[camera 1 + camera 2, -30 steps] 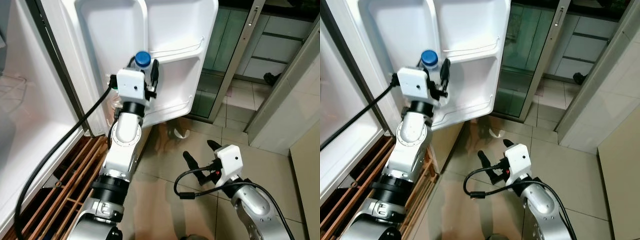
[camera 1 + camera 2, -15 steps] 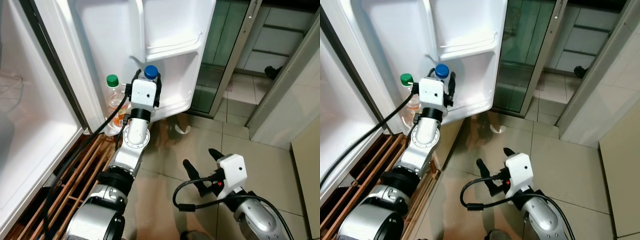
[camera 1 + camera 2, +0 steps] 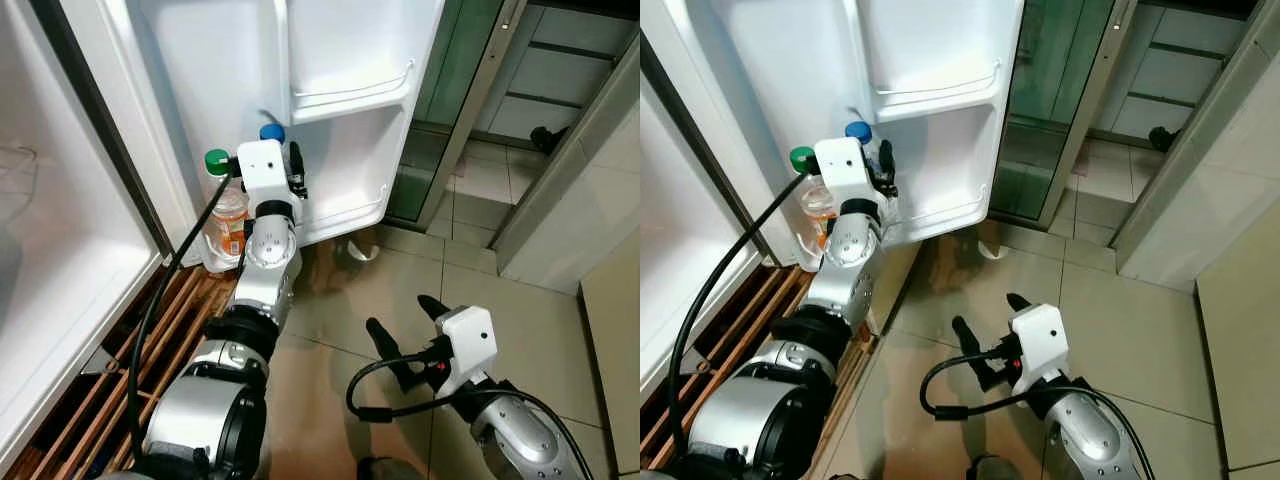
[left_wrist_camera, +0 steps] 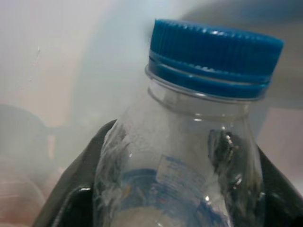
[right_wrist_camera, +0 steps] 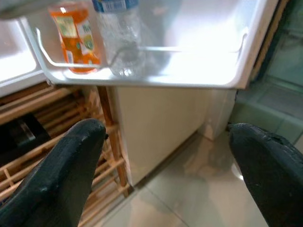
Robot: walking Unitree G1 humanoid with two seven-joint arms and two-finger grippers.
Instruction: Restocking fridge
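The clear water bottle point(image 4: 189, 156) with the blue cap point(image 3: 271, 131) stands in the lowest shelf point(image 5: 156, 71) of the open fridge door point(image 3: 340, 90), upper middle of the head view. My left gripper point(image 3: 283, 172) is clamped around its body, a black finger point(image 4: 75, 198) on each side. Just beside it, to the left, stands a green-capped bottle point(image 3: 224, 205) of orange drink. My right gripper point(image 3: 405, 330) hangs wide open and empty over the tiled floor point(image 3: 520, 300), lower right.
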